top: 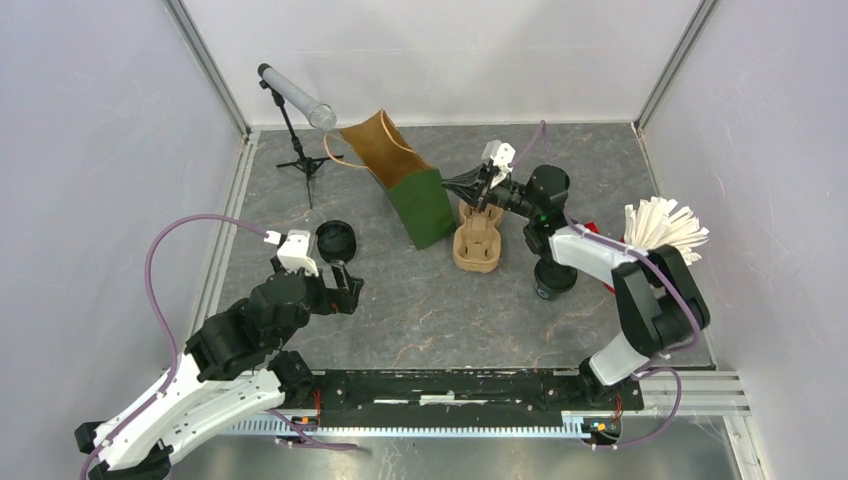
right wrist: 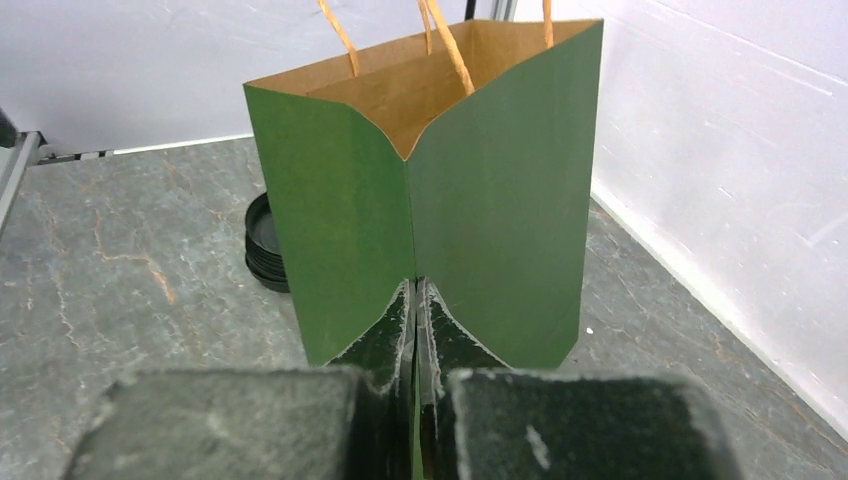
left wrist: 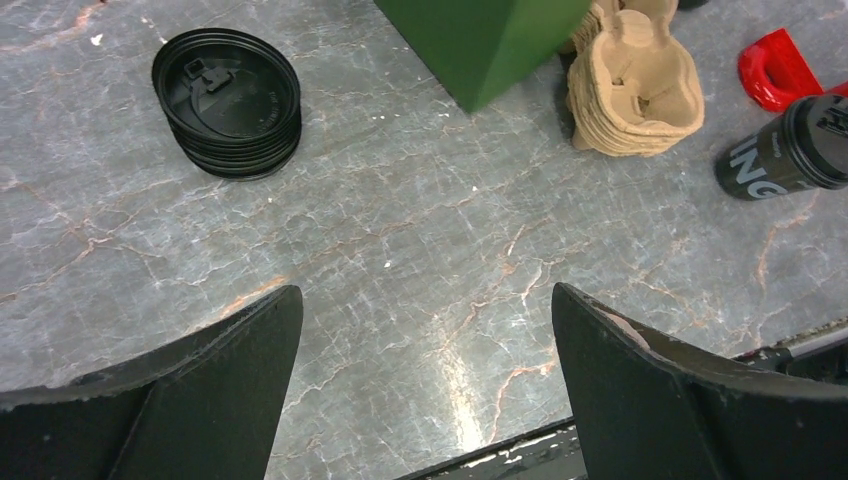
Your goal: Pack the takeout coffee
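The takeout coffee, a black cup with a black sip lid, stands right of the tray stack; the left wrist view has the takeout coffee at its right edge. My right gripper is far from it, at the corner of the open green paper bag. In the right wrist view my right gripper is shut on that corner fold of the bag, a green sliver showing between the fingers. My left gripper hangs open over bare table, and my left gripper holds nothing.
A stack of brown pulp cup trays sits just right of the bag. A pile of black lids lies left of it. White stirrers fan out at the right wall, with a red piece near the cup. A tripod stands back left.
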Robot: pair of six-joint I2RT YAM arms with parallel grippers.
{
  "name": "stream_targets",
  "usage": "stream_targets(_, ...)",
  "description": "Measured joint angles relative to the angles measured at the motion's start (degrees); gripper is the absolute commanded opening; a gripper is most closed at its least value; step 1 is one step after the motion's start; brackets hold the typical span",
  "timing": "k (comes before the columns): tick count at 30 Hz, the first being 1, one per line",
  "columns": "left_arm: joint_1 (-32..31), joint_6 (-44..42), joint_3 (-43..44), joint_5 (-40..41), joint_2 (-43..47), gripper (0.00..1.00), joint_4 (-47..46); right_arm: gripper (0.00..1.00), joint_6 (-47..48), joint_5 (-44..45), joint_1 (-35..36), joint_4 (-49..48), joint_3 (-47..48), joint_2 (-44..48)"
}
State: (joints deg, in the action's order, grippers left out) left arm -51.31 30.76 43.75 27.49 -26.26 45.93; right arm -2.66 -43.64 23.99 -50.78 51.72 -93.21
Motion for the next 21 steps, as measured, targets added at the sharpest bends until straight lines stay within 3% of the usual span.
stream_targets(13,0.0,3.1,3.28,4.11,0.09,1.0,1.81,0.0,-0.74,14.69,9.86,8.59,-13.55,19.69)
stream_targets(21,0.0,4.57,10.67,5.05,-3.34,0.96,2.12,0.0,-6.03,20.33,13.9,10.73,-16.65,23.71)
